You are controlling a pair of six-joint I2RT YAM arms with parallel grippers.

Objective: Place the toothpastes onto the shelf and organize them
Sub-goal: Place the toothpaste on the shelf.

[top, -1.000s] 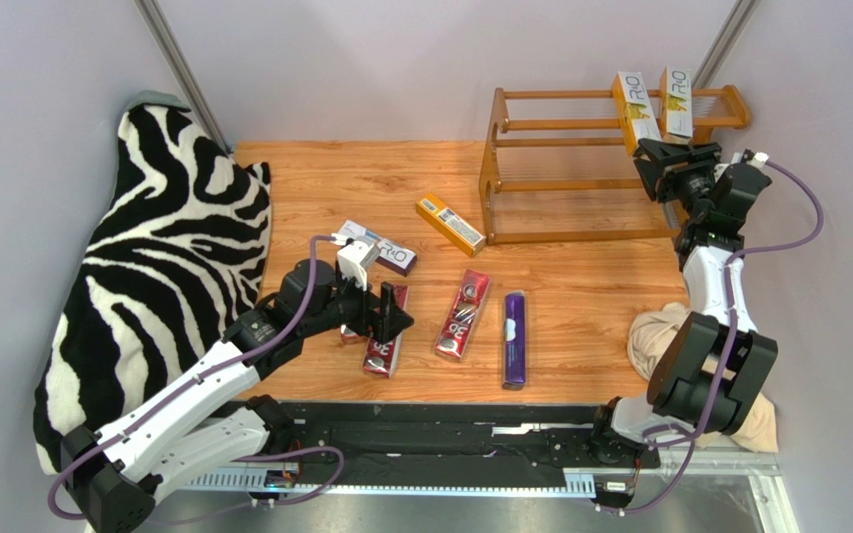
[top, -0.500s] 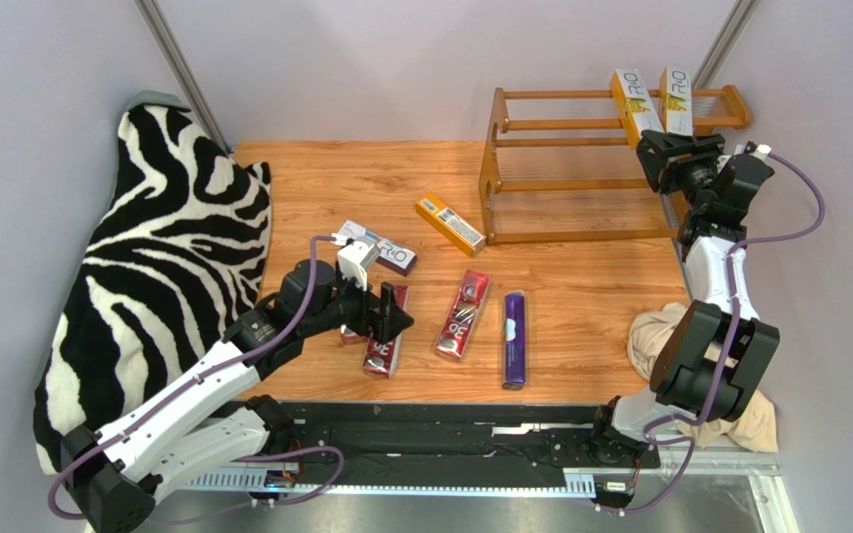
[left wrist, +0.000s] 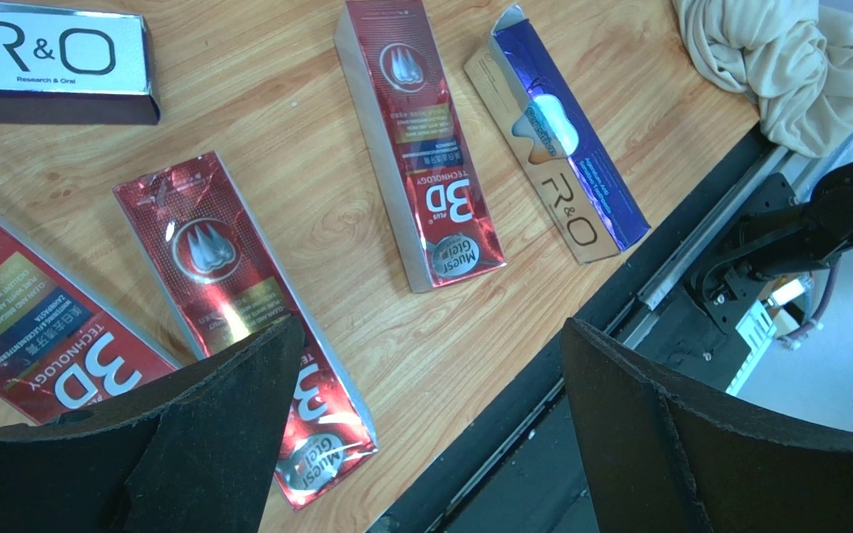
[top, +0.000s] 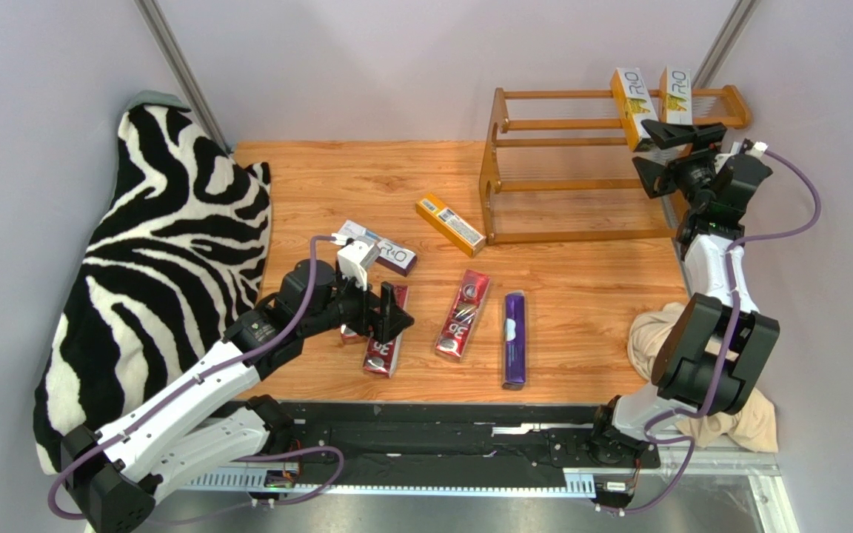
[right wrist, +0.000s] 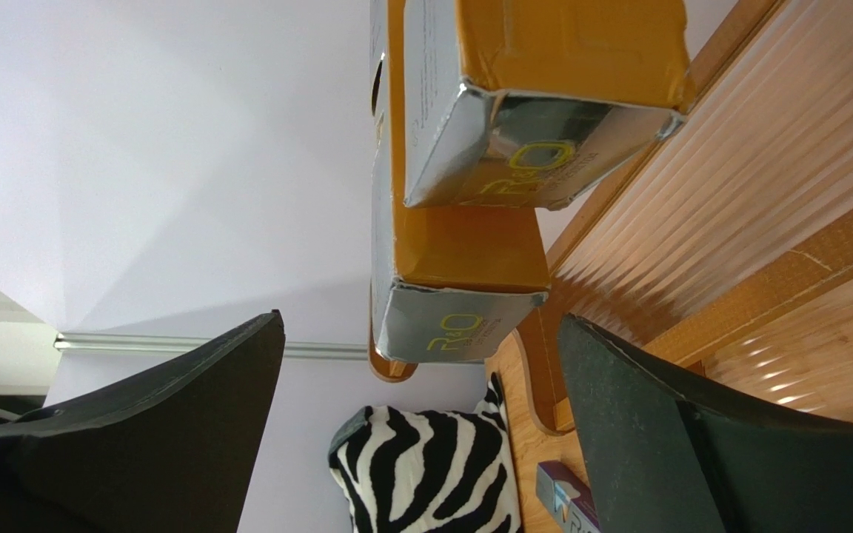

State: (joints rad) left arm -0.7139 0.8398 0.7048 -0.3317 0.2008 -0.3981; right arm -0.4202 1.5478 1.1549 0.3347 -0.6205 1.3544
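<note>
The shelf stands at the back right, and two toothpastes, orange-yellow with silver ends, lean on its top tier. My right gripper is open just in front of them, touching neither; its wrist view shows both cartons ahead of the spread jaws. On the table lie an orange-yellow carton, a silver-purple one, three red ones and a purple one. My left gripper hovers open over a red carton.
A zebra-striped cushion fills the table's left side. A beige cloth lies near the right arm's base. The black rail runs along the near edge. Grey walls close in behind and beside the shelf.
My right gripper was shut on the left carton on the top tier; its jaws have now sprung open and the carton rests there. The left arm has not moved.
</note>
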